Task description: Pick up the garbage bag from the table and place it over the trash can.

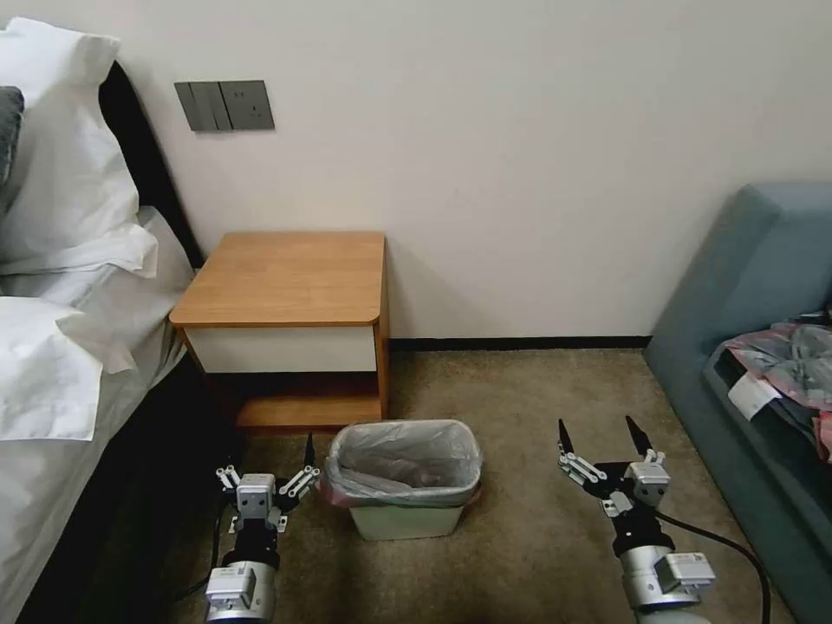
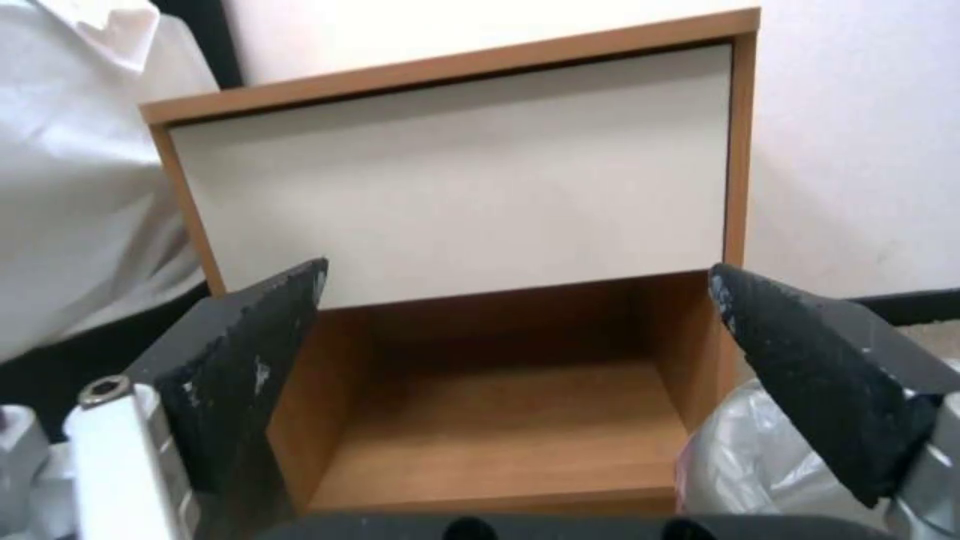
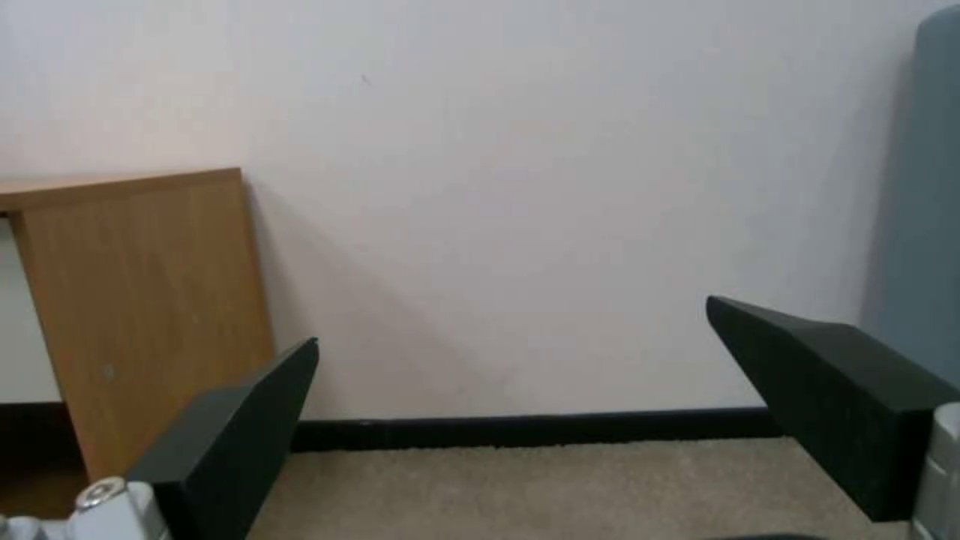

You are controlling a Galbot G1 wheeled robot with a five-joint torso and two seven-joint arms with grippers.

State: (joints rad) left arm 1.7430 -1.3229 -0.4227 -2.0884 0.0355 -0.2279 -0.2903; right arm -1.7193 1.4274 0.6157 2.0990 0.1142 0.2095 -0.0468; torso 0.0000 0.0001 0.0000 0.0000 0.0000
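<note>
The bag [image 1: 404, 464] is already lining the can [image 1: 406, 516], its rim folded over the edge, just to the right of the left hand [image 1: 267, 469] and slightly ahead of it. Both hands are standing with fingers apart and holding nothing, the right hand [image 1: 604, 444] farther from the can, and the bench [image 1: 286, 277] is lying beyond them.

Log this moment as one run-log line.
thin grey plastic garbage bag: lining cream plastic trash can | orange-brown wooden table: top bare | left tool: open, beside can | right tool: open, above carpet

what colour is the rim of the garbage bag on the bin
Pinkish-red, on the garbage bag folded over the trash can; clearest in the head view.
</note>
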